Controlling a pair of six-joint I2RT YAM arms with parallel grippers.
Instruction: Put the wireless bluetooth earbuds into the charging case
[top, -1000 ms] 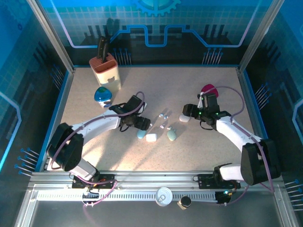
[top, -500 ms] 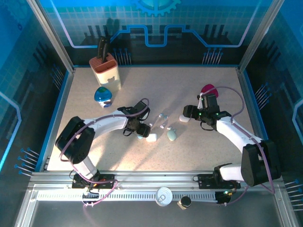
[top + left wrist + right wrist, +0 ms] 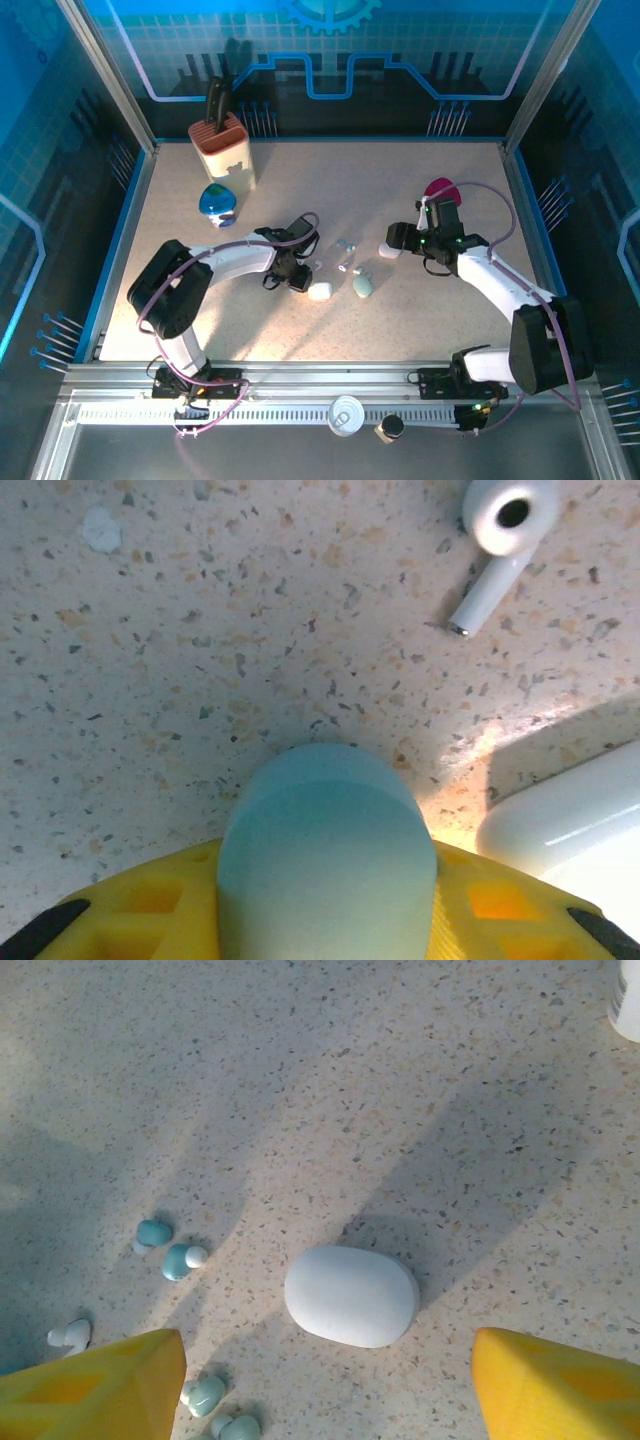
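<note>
As seen from above, found left gripper [image 3: 298, 277] low at middle of beige speckled table [image 3: 420, 180]; from left wrist camera, noted its yellow fingers [image 3: 150, 910] pressed against both sides of pale blue-green pebble-shaped plastic case [image 3: 325, 850], so clamped on it; spotted small glossy white stemmed earbud [image 3: 492, 550] lying loose on table just beyond that case, apart from it, stem angled back toward gripper; saw glossy white pebble-shaped case [image 3: 560, 820] just beside clamped case, on its right; found right gripper [image 3: 392, 244] well apart on right half of table, yellow fingers [image 3: 100, 1385] spread wide, gripping nothing; noted matte white oval pebble case [image 3: 352, 1296] flat on table between and ahead of those fingers, untouched; spotted small teal earbud pieces [image 3: 153, 1232] near its left; logged pale green pebble case [image 3: 363, 286] between both arms.
</note>
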